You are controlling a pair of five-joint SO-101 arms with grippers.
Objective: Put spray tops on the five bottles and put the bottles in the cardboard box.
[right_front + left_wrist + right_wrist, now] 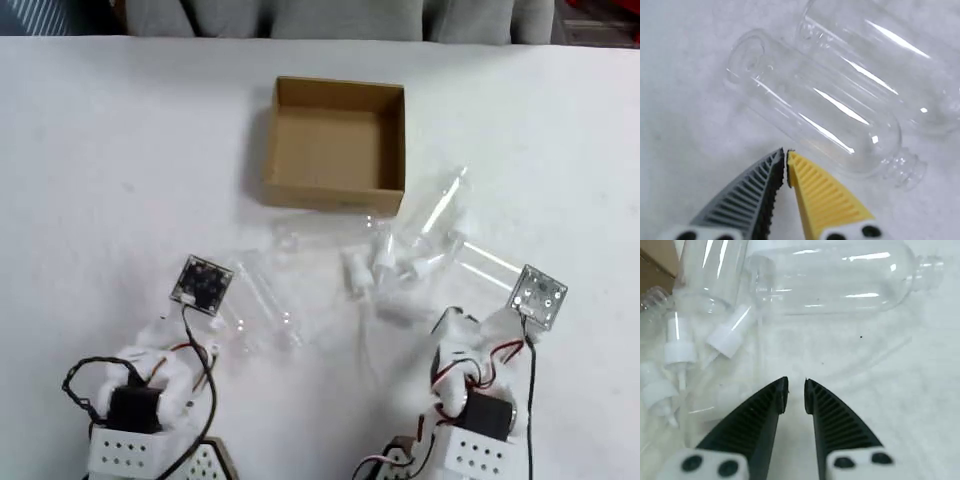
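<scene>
Bottles of clear round plastic are laid on their sides on the white surface [120,150]. The left end effector [785,152], with one grey finger and one yellow finger, is held low over the surface. Its tips are pressed together, and nothing is pinched between them. Just ahead of the tips, one clear plastic bottle [815,107] is laid on a slant. Its bare screw neck [907,170] is pointed toward the yellow finger's side. A second clear bottle [880,55] is laid just behind the first one, side by side with it. It cannot be told if the two are touching.

The right end effector [796,382], with two black fingers, is spread a little, and nothing is held between its tips. Ahead of it, a big clear bottle [835,277] is laid crosswise. Small white plastic spray tops [730,335] are scattered ahead of this end effector, toward the left arm's side. They are found near another clear bottle [710,275].

The open brown cardboard box [335,190] is set upright, well ahead of both end effectors and about midway between them. The bottles and spray tops are spread out between the box and the end effectors.
</scene>
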